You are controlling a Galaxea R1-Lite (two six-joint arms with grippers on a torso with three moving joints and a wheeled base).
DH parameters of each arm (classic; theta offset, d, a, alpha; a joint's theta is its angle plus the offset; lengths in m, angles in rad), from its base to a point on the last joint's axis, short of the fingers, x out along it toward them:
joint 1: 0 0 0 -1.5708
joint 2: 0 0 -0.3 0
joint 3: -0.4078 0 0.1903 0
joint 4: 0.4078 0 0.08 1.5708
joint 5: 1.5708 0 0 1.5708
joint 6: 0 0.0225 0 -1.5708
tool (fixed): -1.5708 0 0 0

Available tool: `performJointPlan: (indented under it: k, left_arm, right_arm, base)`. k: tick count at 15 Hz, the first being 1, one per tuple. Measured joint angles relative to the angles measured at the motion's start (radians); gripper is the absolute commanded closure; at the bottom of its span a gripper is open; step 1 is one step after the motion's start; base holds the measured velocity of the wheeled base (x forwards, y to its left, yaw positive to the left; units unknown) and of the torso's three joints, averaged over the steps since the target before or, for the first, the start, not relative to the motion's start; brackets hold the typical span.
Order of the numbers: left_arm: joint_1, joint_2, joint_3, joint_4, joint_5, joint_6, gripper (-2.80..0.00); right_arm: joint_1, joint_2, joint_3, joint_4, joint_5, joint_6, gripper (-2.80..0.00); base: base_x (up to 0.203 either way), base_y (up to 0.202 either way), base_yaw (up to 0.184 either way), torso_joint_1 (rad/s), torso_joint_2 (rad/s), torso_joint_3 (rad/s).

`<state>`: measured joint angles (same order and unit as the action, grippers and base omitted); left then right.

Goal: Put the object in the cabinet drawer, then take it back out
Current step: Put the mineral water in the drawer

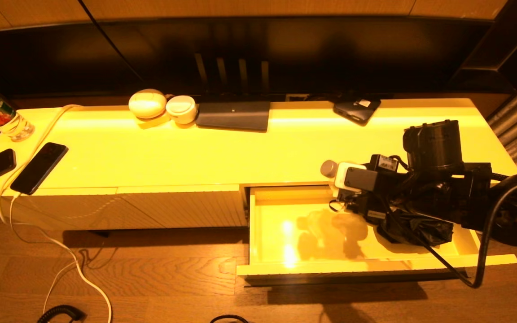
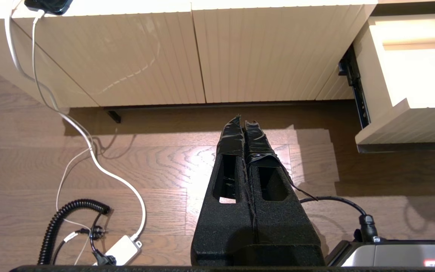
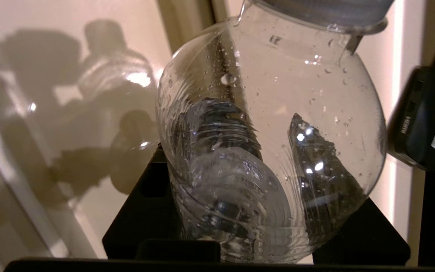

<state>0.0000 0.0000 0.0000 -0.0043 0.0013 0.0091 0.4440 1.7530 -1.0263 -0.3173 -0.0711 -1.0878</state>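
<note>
Bottle (image 3: pixel 270 151) gripped by right claw (image 3: pixel 263 211), over open drawer (image 1: pixel 276 264)

The open cabinet drawer (image 1: pixel 285 224) juts from the cabinet's right end; two phones (image 1: pixel 38 167) lie top left.

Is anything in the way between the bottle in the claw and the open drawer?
Nothing visible. The right claw holds the clear bottle above the open cabinet drawer, whose glossy floor shows only reflections. The left claw hangs shut over the floor, away from it.
</note>
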Motion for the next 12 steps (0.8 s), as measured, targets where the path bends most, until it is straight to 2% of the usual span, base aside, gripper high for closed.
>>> performJointPlan:
  k: [3, 8, 12]
  left_arm:
    - [0.000, 0.000, 0.000, 0.000, 0.000, 0.000, 0.00]
    - [0.000, 0.000, 0.000, 0.001, 0.000, 0.000, 0.00]
    - [0.000, 0.000, 0.000, 0.001, 0.000, 0.000, 0.00]
  right_arm:
    - [0.000, 0.001, 0.034, 0.101, 0.026, -0.130, 0.00]
    - [-0.004, 0.044, 0.031, 0.173, 0.084, -0.201, 0.00]
    - [-0.006, 0.103, 0.000, 0.206, 0.088, -0.254, 0.00]
  base:
    - [0.000, 0.000, 0.000, 0.000, 0.00, 0.000]
    - [0.000, 0.000, 0.000, 0.000, 0.00, 0.000]
    - [0.000, 0.000, 0.000, 0.000, 0.00, 0.000]
